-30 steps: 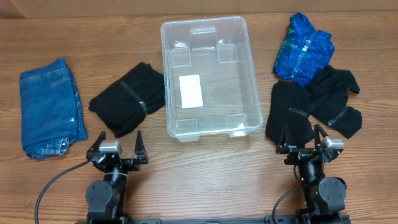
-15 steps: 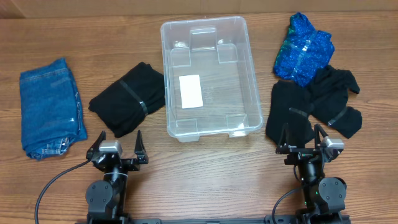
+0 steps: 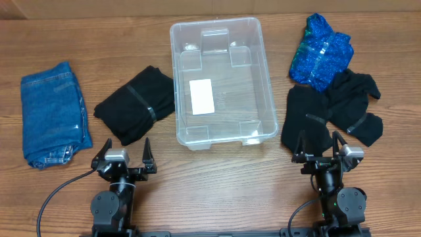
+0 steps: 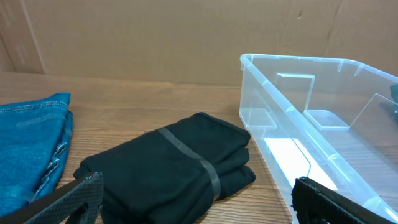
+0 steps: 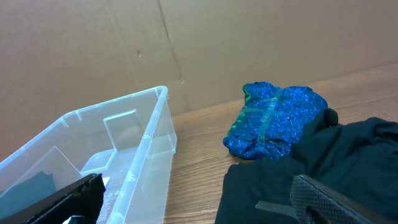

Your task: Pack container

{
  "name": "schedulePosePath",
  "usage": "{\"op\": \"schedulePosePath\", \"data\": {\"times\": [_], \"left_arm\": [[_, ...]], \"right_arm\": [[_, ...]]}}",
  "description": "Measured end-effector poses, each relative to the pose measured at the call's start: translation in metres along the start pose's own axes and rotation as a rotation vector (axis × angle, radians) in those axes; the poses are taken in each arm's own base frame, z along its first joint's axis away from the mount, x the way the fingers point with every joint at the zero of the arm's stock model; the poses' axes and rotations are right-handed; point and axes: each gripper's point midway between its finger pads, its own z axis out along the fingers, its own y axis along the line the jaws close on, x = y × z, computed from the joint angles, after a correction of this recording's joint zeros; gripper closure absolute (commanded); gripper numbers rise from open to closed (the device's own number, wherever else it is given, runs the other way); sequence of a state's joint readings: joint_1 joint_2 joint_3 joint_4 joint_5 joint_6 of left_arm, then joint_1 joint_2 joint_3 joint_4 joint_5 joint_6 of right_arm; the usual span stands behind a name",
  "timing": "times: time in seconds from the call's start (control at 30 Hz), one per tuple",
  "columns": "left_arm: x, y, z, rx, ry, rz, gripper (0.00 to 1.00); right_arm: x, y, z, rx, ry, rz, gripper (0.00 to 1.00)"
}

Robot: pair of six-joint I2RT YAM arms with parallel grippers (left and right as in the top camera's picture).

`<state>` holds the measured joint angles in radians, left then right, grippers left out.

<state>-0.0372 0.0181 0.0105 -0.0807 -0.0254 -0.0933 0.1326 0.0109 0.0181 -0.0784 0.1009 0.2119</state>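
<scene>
The clear container (image 3: 263, 72) stands empty in the middle of the table, a white label (image 3: 201, 96) on its base; its wall shows in the left wrist view (image 4: 292, 112) and the right wrist view (image 5: 149, 137). My left gripper (image 3: 124, 153) rests open near the front edge, just short of a folded black garment (image 3: 135, 105) (image 4: 168, 165). My right gripper (image 3: 321, 146) is open too, at the near edge of black clothes (image 3: 332, 115) (image 5: 298, 180). Neither holds anything.
Folded blue jeans (image 3: 54, 113) (image 4: 28, 149) lie at the far left. A shiny blue garment (image 3: 321, 51) (image 5: 273, 124) lies at the back right, above the black clothes. A cardboard wall (image 4: 155, 37) closes the far side of the table.
</scene>
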Motion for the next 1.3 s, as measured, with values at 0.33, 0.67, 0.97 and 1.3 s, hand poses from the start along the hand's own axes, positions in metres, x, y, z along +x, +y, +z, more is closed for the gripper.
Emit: {"op": "schedulePosePath", "data": {"times": [0.33, 0.67, 0.97, 1.3], "left_arm": [[0.000, 0.000, 0.000, 0.000, 0.000, 0.000, 0.00], [0.001, 0.000, 0.000, 0.000, 0.005, 0.000, 0.00], [0.001, 0.000, 0.000, -0.001, 0.005, 0.000, 0.00], [0.002, 0.000, 0.001, -0.001, 0.006, 0.000, 0.00]], "right_arm": [[0.004, 0.006, -0.002, -0.031, 0.042, -0.002, 0.00], [-0.153, 0.036, -0.036, 0.030, 0.008, -0.001, 0.00], [-0.163, 0.044, 0.037, 0.167, 0.484, -0.092, 0.00], [-0.133, 0.002, 0.093, 0.309, 0.813, -0.035, 0.00]]}}
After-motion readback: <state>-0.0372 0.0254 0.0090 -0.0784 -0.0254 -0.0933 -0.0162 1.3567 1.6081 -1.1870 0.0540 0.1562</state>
